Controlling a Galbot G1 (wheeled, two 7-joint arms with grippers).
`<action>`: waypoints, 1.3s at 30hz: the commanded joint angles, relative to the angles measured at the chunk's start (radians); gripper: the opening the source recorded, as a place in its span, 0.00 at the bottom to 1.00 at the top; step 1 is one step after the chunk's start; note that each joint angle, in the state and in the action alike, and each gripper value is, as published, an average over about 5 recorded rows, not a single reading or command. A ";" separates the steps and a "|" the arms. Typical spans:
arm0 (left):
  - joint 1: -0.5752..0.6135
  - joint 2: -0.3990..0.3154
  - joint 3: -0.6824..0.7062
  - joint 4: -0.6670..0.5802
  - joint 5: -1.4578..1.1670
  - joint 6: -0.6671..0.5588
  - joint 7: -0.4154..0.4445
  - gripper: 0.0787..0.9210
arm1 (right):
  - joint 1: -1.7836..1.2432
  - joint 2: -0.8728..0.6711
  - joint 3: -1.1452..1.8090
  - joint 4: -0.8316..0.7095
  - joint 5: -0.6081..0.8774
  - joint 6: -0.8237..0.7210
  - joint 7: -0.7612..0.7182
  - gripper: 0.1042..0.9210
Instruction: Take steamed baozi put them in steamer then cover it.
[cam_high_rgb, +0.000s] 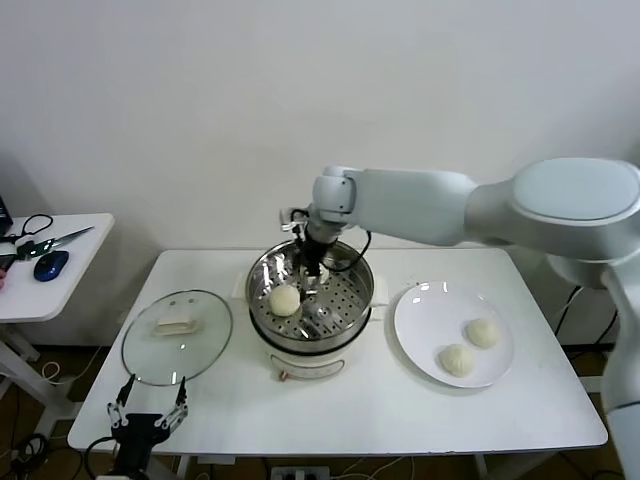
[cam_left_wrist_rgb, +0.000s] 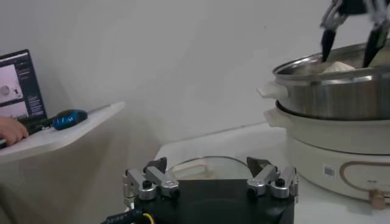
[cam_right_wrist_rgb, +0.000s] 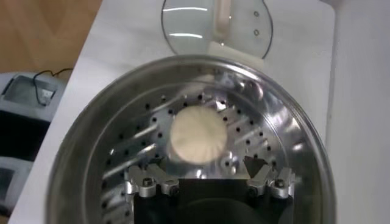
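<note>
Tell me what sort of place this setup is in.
Probably a lab or test room dressed as a kitchen, not a home. A plain white table against a bare wall carries only the steamer, its glass lid and a plate of buns, while a side desk holds a laptop.

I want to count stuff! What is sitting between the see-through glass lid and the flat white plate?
The shiny round steel steamer sits between the clear glass lid and the white plate, shown in the head view.
</note>
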 joint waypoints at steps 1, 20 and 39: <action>0.000 -0.003 0.002 0.000 0.006 0.002 0.001 0.88 | 0.086 -0.347 0.016 0.204 -0.109 0.028 -0.073 0.88; 0.010 -0.028 -0.008 -0.029 0.038 0.016 0.002 0.88 | -0.280 -0.766 0.158 0.270 -0.590 0.086 -0.097 0.88; 0.024 -0.047 -0.015 -0.011 0.064 0.015 0.001 0.88 | -0.545 -0.658 0.357 0.128 -0.719 0.114 -0.115 0.88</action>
